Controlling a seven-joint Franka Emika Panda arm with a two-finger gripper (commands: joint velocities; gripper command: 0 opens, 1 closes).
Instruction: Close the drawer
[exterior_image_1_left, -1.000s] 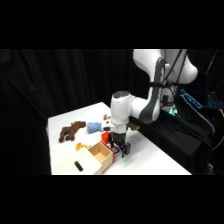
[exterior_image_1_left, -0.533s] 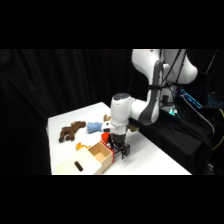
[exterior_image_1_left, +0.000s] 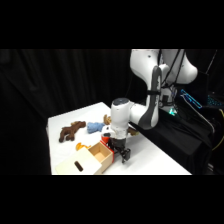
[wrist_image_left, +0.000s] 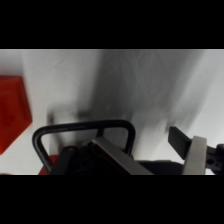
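i have the drawer (exterior_image_1_left: 84, 162) near the front edge of the table (exterior_image_1_left: 150, 160), pulled open, its slotted sleeve facing the camera and its tan box showing empty behind. the gripper (exterior_image_1_left: 121, 156) sits just beside the drawer's back right corner, low over the tabletop. compared with a second ago it has come down a little and drawn closer to that corner, while the drawer itself has not shifted. i cannot tell from either view how the tool is set. in the wrist view a red block (wrist_image_left: 12, 112) with a black wire frame (wrist_image_left: 82, 134) lies right under the linkage. beyond the drawer, further back on the table, lie a brown plush toy (exterior_image_1_left: 70, 131) and a blue one (exterior_image_1_left: 94, 127). my judgement: the closing push has not begun, and the arm is on the right side of the drawer to shove the front in.
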